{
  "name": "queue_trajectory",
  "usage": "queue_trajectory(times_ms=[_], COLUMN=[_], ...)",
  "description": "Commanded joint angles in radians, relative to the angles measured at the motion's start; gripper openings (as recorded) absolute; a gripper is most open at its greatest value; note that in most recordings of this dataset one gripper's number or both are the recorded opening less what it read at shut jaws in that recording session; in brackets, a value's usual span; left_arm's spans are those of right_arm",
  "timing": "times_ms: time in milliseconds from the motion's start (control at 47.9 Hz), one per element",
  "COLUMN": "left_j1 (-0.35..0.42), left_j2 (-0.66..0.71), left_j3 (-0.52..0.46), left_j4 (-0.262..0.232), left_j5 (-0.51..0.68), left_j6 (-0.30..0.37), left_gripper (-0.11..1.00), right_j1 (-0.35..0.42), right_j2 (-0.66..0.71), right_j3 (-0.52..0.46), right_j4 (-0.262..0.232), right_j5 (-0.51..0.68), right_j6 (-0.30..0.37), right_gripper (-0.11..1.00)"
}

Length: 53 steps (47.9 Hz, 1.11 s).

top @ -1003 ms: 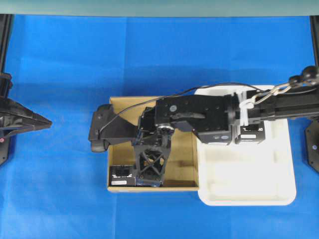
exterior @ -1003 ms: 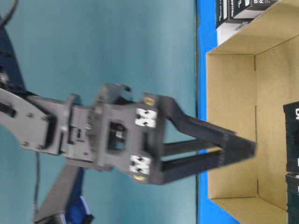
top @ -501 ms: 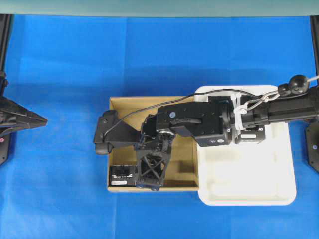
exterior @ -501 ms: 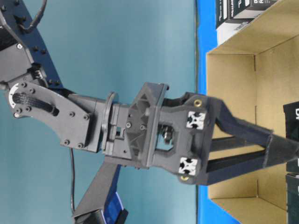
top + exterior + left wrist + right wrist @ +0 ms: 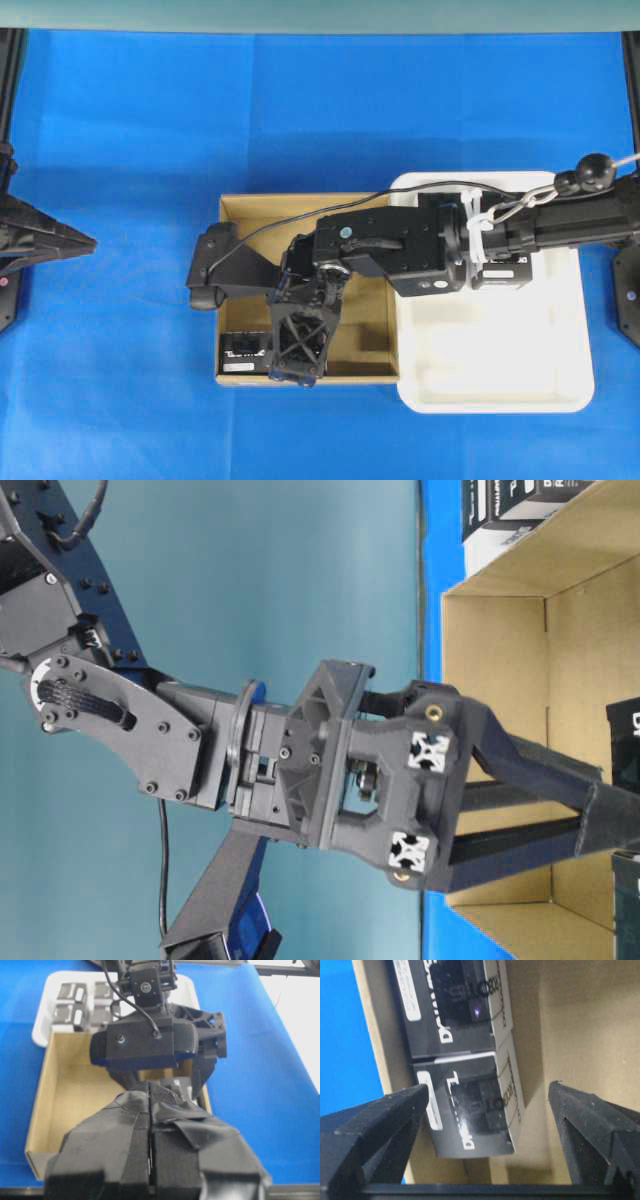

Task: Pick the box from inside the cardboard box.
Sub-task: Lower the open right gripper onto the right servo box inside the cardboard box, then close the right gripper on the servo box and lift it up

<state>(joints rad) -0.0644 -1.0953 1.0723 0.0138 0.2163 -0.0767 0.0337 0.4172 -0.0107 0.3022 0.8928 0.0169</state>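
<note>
The cardboard box lies at the table's middle. Two black boxes with white lettering sit side by side against its front wall. One box shows in the overhead view; my right gripper covers the other. In the right wrist view the right gripper is open and straddles the nearer box without touching it, and the second box lies beyond. From table level its fingers reach down inside the cardboard box. My left gripper hangs shut and empty at the far left, its fingers pressed together.
A white tray touches the cardboard box's right side. It holds black boxes at its far end, one of them partly under the right arm. Blue cloth covers the table all around.
My right gripper has dropped deeper into the cardboard box and shifted toward its front wall, over the black box. Its jaws stayed wide. The left arm has barely moved.
</note>
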Motion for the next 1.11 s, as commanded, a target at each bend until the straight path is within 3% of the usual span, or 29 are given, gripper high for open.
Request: queue_trajectory(times_ms=[0,606,1086], left_j1=[-0.002,-0.003,-0.002], left_j2=[0.009,0.009,0.009], left_j3=[-0.025,-0.025,-0.025], left_j4=[0.003,0.003,0.003], left_j5=[-0.005,-0.005,-0.005], left_j6=[-0.002,-0.003,-0.026], left_gripper=[-0.06,-0.06,-0.06], right_j1=[0.003,-0.025,-0.074], right_j2=[0.006,-0.008,-0.018], right_j3=[0.005,0.080,0.086], right_j4=[0.006,-0.002,-0.041], right_j5=[-0.011,-0.023,-0.008], right_j6=[0.002,0.011,0.000], right_gripper=[1.00,1.00,1.00])
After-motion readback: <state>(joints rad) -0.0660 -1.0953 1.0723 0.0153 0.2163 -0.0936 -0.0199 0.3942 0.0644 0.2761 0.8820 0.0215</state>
